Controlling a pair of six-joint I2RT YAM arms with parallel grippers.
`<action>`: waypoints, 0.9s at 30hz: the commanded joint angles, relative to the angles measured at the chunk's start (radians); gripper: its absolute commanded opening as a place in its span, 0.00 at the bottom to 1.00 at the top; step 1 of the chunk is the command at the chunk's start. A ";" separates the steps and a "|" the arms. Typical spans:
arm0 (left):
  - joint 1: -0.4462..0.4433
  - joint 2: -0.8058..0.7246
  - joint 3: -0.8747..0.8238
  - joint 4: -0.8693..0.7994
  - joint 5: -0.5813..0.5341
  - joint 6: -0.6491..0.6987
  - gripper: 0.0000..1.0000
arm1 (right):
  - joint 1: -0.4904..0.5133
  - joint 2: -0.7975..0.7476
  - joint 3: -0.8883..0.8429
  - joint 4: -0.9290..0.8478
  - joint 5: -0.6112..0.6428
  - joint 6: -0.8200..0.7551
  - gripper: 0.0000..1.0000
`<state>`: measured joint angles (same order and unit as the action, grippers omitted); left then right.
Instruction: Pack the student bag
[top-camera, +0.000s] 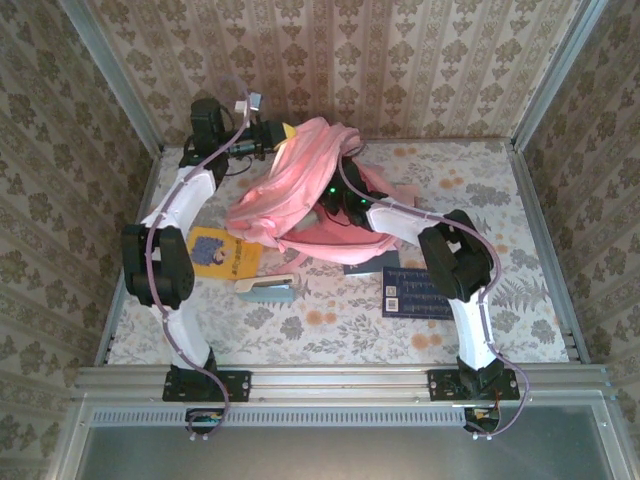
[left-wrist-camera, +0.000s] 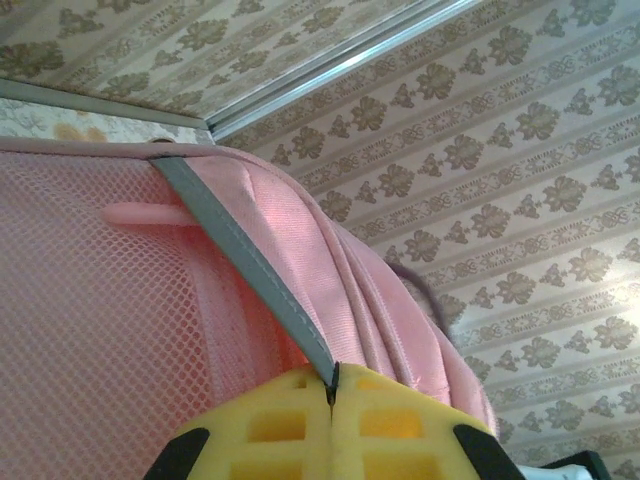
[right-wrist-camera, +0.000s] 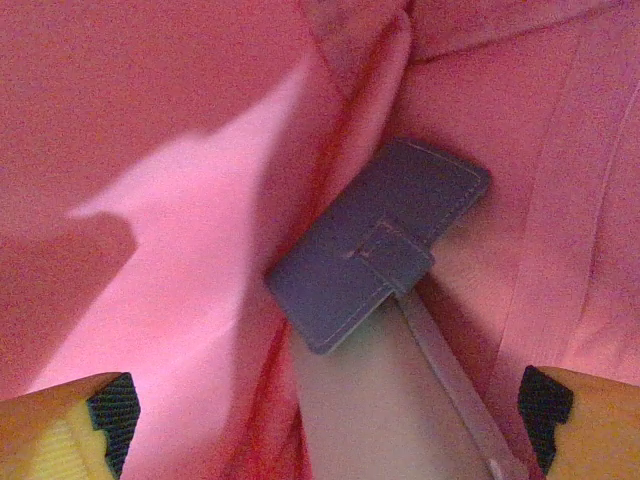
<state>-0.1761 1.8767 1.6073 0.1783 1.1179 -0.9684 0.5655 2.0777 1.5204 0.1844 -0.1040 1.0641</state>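
Note:
The student bag (top-camera: 300, 175), a soft pink backpack, stands at the back middle of the table with its top edge lifted. My left gripper (top-camera: 285, 131) holds that edge up. In the left wrist view its yellow fingers (left-wrist-camera: 290, 425) are shut on a grey trim strip (left-wrist-camera: 250, 262) of the bag, with pink mesh (left-wrist-camera: 90, 330) to the left. My right arm reaches into the bag's mouth from the right. My right gripper (right-wrist-camera: 325, 430) is open, pink fabric all around it, and a grey-blue patch (right-wrist-camera: 380, 245) with a pale strap lies ahead of it.
A yellow book (top-camera: 222, 250) lies left of the bag beside my left arm. A pale blue and white case (top-camera: 268, 288) sits in front of it. A dark blue book (top-camera: 415, 292) lies at the front right, and another dark book (top-camera: 368, 265) pokes out under my right arm.

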 joint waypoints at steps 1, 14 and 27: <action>0.039 -0.072 -0.018 0.047 -0.052 0.039 0.00 | -0.006 -0.137 -0.042 -0.092 0.021 -0.157 1.00; 0.064 -0.146 -0.113 -0.023 -0.179 0.062 0.00 | -0.070 -0.342 -0.091 -0.505 0.166 -0.371 1.00; 0.004 -0.206 -0.179 -0.183 -0.286 0.188 0.00 | -0.134 -0.518 -0.118 -0.698 0.233 -0.628 1.00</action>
<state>-0.1627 1.7496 1.4410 0.0254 0.8799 -0.8581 0.4629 1.5818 1.4178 -0.4210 0.1059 0.5335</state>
